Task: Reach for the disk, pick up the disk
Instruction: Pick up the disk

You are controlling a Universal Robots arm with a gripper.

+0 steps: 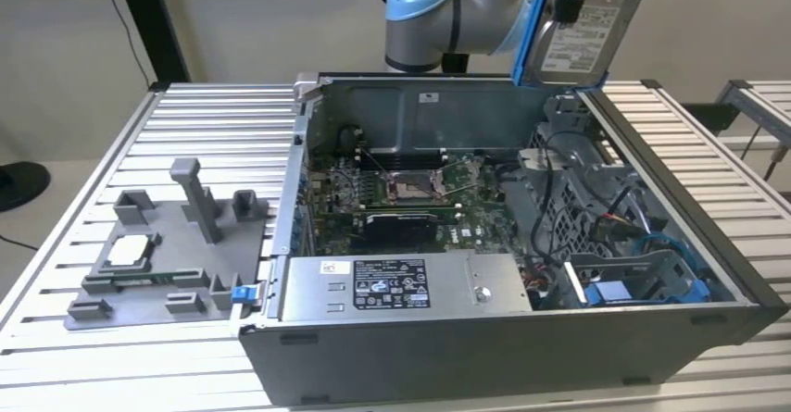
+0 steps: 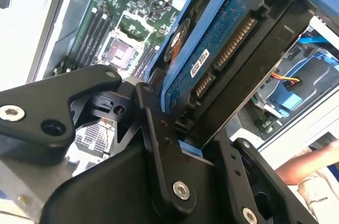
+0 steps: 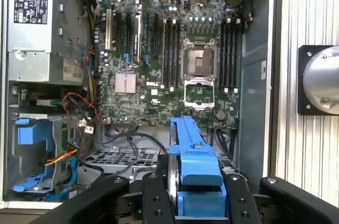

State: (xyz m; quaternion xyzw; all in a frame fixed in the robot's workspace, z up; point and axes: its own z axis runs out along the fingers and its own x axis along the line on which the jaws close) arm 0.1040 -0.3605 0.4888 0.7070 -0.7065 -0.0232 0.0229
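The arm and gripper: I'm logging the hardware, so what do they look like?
The arm has silver-grey tubular segments and a light blue joint cap, with black cables beside it. The gripper is matte black: flat, angular linkage plates and fingers joined by silver screws and bolts.

From the exterior view we look down, high and off the bench (image 1: 124, 143), into the open computer case (image 1: 495, 338). Both wrist views sit close above its motherboard (image 3: 159, 75), behind the tool (image 3: 198, 203).
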